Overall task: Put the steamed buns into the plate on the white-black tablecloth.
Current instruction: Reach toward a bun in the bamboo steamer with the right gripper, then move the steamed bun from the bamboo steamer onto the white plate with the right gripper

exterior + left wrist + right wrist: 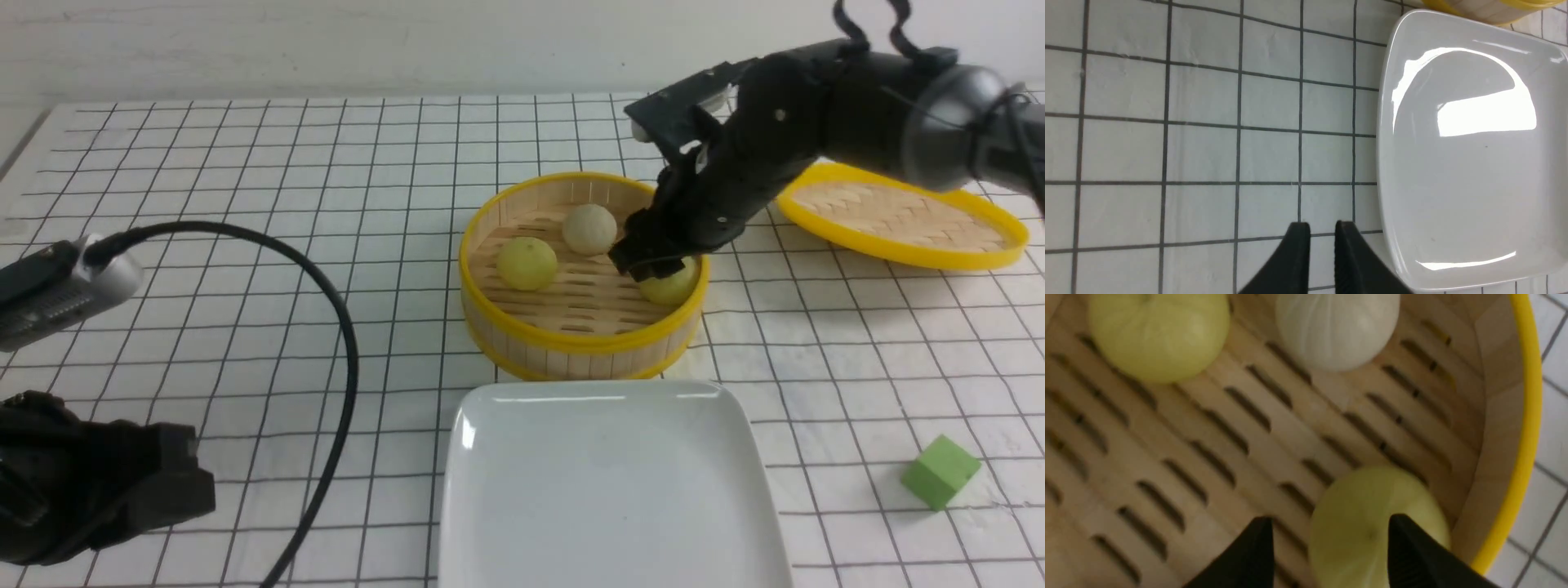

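Three steamed buns lie in the round bamboo steamer (571, 343): a yellow-green one (526, 263), a beige-white one (589, 229) and a second yellow-green one (673, 286) by the right wall. My right gripper (653, 261) is open and low inside the steamer over that right bun. In the right wrist view its left finger is beside the bun (1359, 526) and its right one still over it, without squeezing it. The white square plate (604, 490) lies empty on the white-black tablecloth (245, 163), in front of the steamer. My left gripper (1323, 223) is slightly open and empty, beside the plate (1466, 171).
The steamer's yellow-rimmed lid (898, 216) lies at the back right, under my right arm. A green cube (939, 472) sits right of the plate. My left arm (106, 490) and its black cable (343, 343) take up the front left.
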### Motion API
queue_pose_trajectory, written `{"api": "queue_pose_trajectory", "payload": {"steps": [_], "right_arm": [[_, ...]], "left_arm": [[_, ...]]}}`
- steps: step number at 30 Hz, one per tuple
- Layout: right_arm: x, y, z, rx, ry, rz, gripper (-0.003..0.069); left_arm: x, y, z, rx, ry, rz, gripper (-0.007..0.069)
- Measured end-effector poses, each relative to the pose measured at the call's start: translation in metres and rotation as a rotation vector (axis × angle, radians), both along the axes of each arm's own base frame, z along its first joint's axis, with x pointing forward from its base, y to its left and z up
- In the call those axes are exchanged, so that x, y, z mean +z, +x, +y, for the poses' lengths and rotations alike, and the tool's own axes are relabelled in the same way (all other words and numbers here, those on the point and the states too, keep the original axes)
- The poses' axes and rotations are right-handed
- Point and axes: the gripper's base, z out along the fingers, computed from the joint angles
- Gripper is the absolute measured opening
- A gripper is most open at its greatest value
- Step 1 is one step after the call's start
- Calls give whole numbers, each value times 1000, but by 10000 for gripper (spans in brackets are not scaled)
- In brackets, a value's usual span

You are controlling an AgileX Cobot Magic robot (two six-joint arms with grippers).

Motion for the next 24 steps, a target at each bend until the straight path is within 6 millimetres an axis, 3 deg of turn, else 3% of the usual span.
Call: {"api": "queue_pose_trajectory", "payload": {"steps": [3,6,7,9,11,13,16,18,20,22,24], "right_arm": [[-17,12,2,14,-48,-4,359],[-23,15,3,20,-68,-4,221],[-23,15,3,20,-67,-5,209],[-14,14,2,19,-59,-15,59],[5,7,1,17,-41,-18,12],[32,-7,2,22,-13,-18,12],[87,-47,4,36,50,-1,12],[110,-78,5,49,91,23,15],[104,-109,7,63,94,92,17],[88,-122,9,69,73,142,18],[44,-146,14,93,2,223,25]], "left_arm": [[0,0,0,0,1,0,185],[0,0,0,0,2,0,223],[0,0,0,0,2,0,225],[0,0,0,0,2,0,234],[0,0,0,0,2,0,237],[0,0,0,0,2,-1,238],[0,0,0,0,2,0,240],[0,0,0,1,2,1,241],[0,0,0,9,-3,5,241],[0,0,0,19,-7,9,241],[0,0,0,43,-21,20,241]]}}
